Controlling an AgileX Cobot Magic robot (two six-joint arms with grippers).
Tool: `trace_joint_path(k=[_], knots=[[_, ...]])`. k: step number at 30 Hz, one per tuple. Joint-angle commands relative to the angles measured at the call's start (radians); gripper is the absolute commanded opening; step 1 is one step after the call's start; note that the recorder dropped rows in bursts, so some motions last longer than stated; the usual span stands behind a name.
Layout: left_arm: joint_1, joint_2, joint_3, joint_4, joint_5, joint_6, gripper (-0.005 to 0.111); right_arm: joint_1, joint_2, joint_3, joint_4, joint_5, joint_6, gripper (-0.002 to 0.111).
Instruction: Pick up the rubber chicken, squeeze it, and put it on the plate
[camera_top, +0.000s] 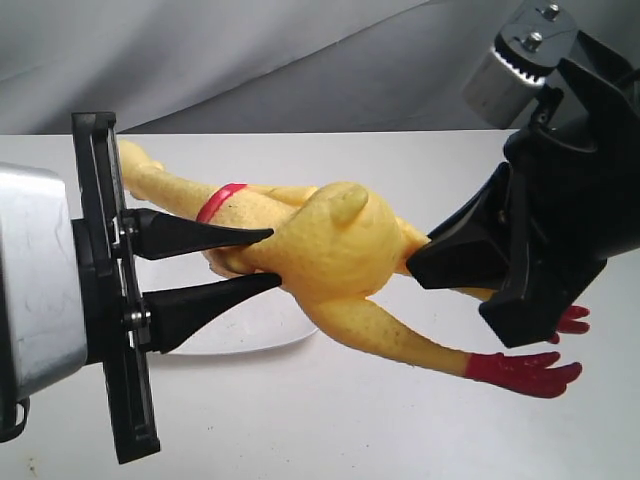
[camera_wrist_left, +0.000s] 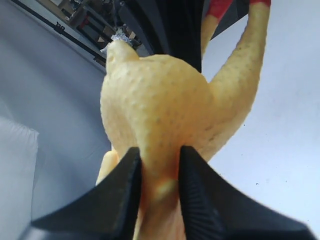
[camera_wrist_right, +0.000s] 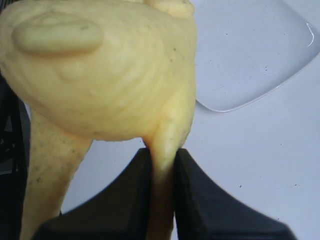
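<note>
**Item 1, left pincer** (camera_top: 274, 257): closed on the chicken (camera_top: 335, 240). Both fingers (camera_top: 200, 238) press into the front of the plump body, just behind the red collar (camera_top: 222, 200). Your left wrist view shows the rubber pinched narrow between them. Purpose, as I judge it: this is your squeezing grip, set across the soft part where the toy gives.

**Item 2, right pincer** (camera_top: 425, 262): closed on the same toy at its rear, clamping the thin top of what looks like a leg (camera_wrist_right: 161, 150) where it leaves the body. Likely purpose: a brace, so the body does not swing while you squeeze.

**Item 3, chicken:** slung roughly level between the two pincers, off the counter (camera_top: 350, 430). The head (camera_top: 135, 160) lies beyond the left pincer and the red feet (camera_top: 520, 372) trail past the right one.

**Item 4, plate** (camera_top: 235, 335): flat on the counter, beneath the chicken's front half and the left fingers. It sits close below, so your set-down should be a short lowering. Mind the legs, which reach out past its edge
</note>
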Motion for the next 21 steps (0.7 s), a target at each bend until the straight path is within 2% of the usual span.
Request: trace_joint_path(k=[1,4,7,9,10,13,17,19,21], knots=[[-0.005,-0.003,-0.002,0.001,0.002,-0.019,0.008,0.003,-0.007,-0.006,0.024,-0.015,0.0,0.0],[-0.005,-0.003,-0.002,0.001,0.002,-0.019,0.03,0.003,-0.007,-0.006,0.024,-0.015,0.0,0.0],[-0.005,-0.003,-0.002,-0.016,0.01,-0.019,0.066,0.003,-0.007,-0.006,0.027,-0.015,0.0,0.0],[-0.005,-0.003,-0.002,-0.067,0.019,-0.019,0.085,0.003,-0.007,-0.006,0.027,-0.015,0.0,0.0],[-0.005,-0.003,-0.002,-0.095,0.025,-0.019,0.091,0.003,-0.007,-0.006,0.027,-0.015,0.0,0.0],[-0.005,-0.003,-0.002,-0.12,0.027,-0.019,0.092,0.003,-0.007,-0.006,0.027,-0.015,0.0,0.0],[-0.005,-0.003,-0.002,-0.12,0.027,-0.019,0.085,0.003,-0.007,-0.006,0.027,-0.015,0.0,0.0],[-0.005,-0.003,-0.002,-0.12,0.027,-0.019,0.076,0.003,-0.007,-0.006,0.027,-0.015,0.0,0.0],[-0.005,-0.003,-0.002,-0.12,0.027,-0.019,0.061,0.003,-0.007,-0.006,0.027,-0.015,0.0,0.0]])
